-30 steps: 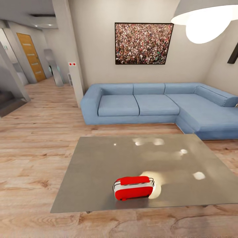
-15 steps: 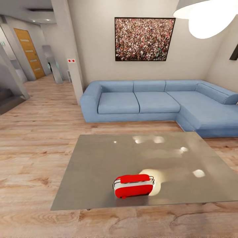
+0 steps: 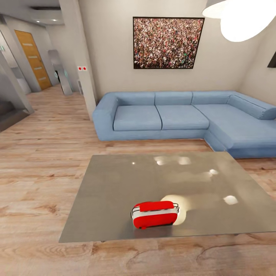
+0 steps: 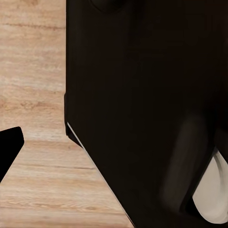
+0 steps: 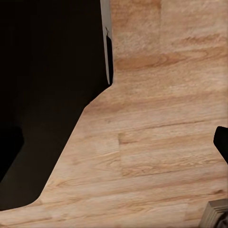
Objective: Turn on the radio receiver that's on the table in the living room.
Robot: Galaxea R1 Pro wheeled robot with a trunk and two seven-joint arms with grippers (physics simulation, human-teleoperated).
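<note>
The red radio receiver [image 3: 154, 215] with white trim and a thin wire handle stands near the front edge of the low glossy grey table [image 3: 115, 191] in the living room. Its dial face is turned away from the head view. In the left wrist view a black fingertip [image 4: 9, 149] of my left gripper lies at the picture's edge over wood floor. A black fingertip [image 5: 222, 142] of my right gripper lies likewise at the edge of the right wrist view. Both stand wide with nothing held, next to my dark body.
A blue corner sofa [image 3: 161, 117] runs behind the table and along its right side. Above it hang a framed crowd picture [image 3: 168, 43] and a white pendant lamp [image 3: 241, 17]. A white pillar [image 3: 82, 57] and a hallway with an orange door [image 3: 33, 59] lie at the left. Wood floor surrounds the table.
The whole head view has shifted slightly as the camera tilted a little downward. The radio has stayed in place on the table.
</note>
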